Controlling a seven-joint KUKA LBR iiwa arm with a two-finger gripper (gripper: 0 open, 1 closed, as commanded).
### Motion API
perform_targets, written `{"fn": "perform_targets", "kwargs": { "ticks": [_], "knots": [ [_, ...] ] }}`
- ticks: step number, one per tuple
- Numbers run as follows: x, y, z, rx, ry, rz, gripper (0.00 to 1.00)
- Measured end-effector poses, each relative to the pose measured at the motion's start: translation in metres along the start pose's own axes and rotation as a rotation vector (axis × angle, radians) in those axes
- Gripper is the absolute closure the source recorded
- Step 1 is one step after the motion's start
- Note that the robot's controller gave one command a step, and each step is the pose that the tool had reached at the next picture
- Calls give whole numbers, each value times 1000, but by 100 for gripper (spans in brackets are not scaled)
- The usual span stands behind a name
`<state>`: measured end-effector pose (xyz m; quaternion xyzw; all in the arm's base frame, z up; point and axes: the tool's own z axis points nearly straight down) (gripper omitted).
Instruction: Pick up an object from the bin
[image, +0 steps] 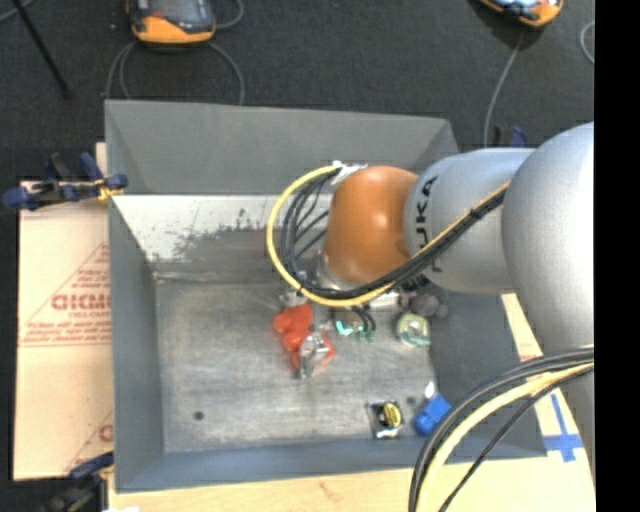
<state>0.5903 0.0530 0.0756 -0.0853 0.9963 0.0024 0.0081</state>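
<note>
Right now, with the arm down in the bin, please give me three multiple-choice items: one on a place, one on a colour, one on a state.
1. Where in the bin lies the blue thing? A. lower right corner of the view B. upper left corner C. the middle
2. What colour is the thing closest to the gripper? A. green B. red C. yellow
3. The blue thing is: A. held by the gripper B. lying loose on the floor C. hanging on the rim
Key: 1 A, it sits by the lower right walls; 2 B, the red thing lies right beside the gripper; 3 B, it rests on the floor apart from the gripper.
</note>
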Motion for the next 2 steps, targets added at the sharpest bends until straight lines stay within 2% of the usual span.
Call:
{"fn": "perform_targets", "kwargs": {
  "ticks": [1, 2],
  "knots": [
    [0, 0, 0, 0, 0, 2, 100],
    [-2, -14, -160, 6, 4, -46, 100]
  ]
}}
